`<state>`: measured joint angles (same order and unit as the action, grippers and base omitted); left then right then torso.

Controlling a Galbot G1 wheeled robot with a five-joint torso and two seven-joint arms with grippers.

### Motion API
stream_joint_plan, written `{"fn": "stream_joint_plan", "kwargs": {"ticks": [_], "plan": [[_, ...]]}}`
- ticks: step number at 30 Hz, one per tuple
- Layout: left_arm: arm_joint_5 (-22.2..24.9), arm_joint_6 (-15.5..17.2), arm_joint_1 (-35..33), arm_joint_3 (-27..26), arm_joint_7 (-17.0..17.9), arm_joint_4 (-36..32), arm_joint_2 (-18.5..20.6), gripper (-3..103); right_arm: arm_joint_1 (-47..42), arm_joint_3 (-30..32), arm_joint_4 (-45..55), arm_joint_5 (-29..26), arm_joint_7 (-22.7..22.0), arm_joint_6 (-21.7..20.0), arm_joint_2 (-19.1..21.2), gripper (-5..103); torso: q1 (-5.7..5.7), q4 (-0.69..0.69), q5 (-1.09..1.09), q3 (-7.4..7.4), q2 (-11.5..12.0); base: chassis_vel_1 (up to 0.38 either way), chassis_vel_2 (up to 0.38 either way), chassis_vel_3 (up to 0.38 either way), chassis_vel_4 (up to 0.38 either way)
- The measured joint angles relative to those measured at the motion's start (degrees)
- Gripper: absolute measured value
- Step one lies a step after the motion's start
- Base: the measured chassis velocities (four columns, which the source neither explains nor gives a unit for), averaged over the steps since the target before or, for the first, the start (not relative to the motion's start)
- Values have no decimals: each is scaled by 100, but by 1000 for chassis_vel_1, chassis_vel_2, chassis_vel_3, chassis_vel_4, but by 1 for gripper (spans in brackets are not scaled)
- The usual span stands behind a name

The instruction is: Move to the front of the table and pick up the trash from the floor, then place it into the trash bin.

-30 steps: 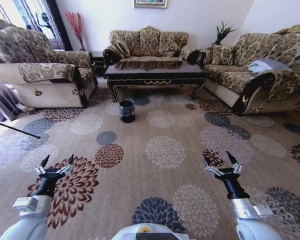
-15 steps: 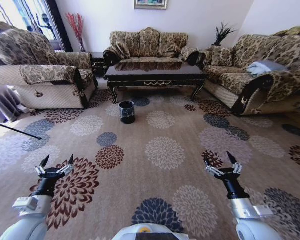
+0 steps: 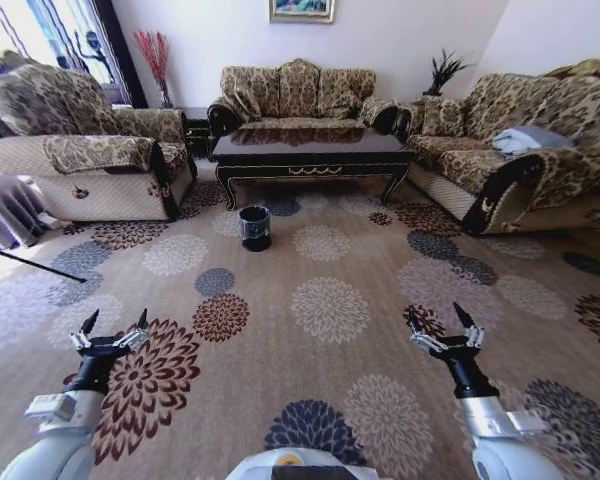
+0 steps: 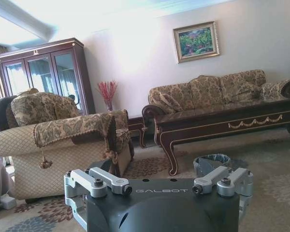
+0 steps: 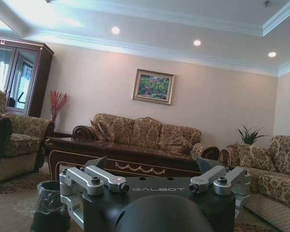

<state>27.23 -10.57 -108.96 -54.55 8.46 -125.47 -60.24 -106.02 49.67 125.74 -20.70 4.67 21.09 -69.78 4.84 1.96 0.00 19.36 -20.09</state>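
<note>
Head view: trash bin upright before table; contents unclear

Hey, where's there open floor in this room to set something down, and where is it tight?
Widest bare floor: the carpet between the trash bin and the left claw and right claw, both open and low. Tight: the strip between the table and the sofas, and right beside the bin.

"GALBOT" in pale capitals across the dark housing of the left gripper; same word on the right gripper. Nothing else legible.
</note>
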Motion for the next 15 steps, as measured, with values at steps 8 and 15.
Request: {"fn": "stream_joint_plan", "kwargs": {"ticks": [8,15], "plan": [[0,0,0,0,0,0,0,100,0,0,0,0,0,0,0,100,68,0,0,96,-175,0,0,0,0],[0,0,0,0,0,0,0,100,0,0,0,0,0,0,0,100,128,-1,0,195,-332,0,0,0,0]]}}
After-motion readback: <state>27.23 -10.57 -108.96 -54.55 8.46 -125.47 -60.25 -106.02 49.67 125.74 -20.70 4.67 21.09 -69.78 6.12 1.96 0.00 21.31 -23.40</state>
